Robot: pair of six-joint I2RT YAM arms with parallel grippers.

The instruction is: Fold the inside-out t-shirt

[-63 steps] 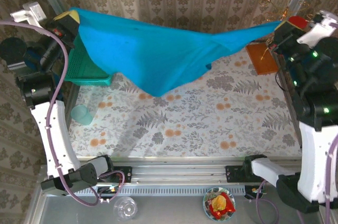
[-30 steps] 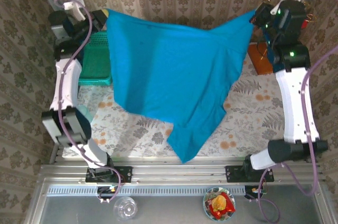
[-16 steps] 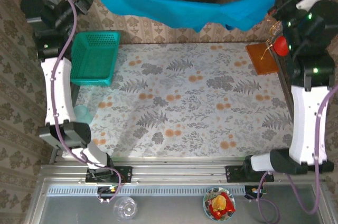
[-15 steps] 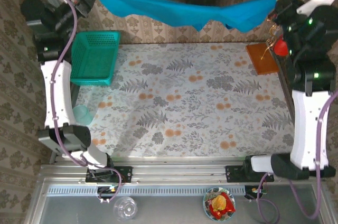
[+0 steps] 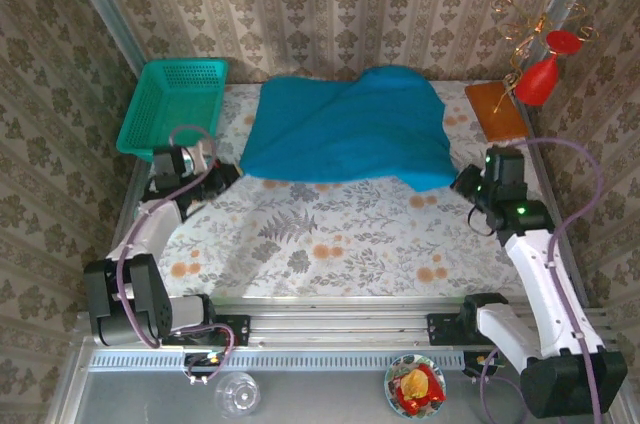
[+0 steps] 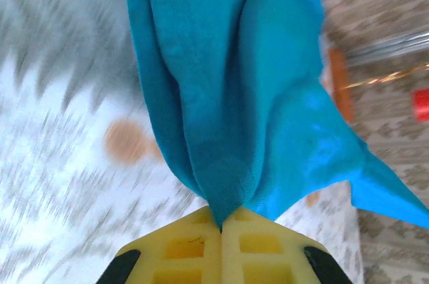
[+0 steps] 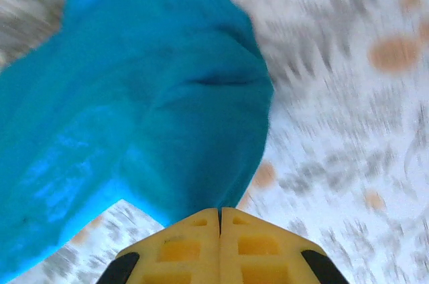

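The t-shirt [image 5: 345,129] is spread over the far half of the bench [image 5: 330,244], rumpled, and is laid across the middle of the width. Its far edge is set close to the far edge of the bench. Its near-left corner is pinched by the left gripper [image 5: 225,176], which is shut tight on the cloth on the left side of the bench. In the left wrist view the yellow fingers [image 6: 184,247] are seen pressed together, with a bunched fold caught between their tips. The near-right corner is clamped in the same way by the right gripper [image 5: 462,181], on the right side; its fingers [image 7: 255,244] are closed on a fold too. A teal basket [image 5: 175,104] is placed at the far left corner, just beside the t-shirt. An orange board [image 5: 495,109] is placed at the far right corner, near the cloth but apart from it.
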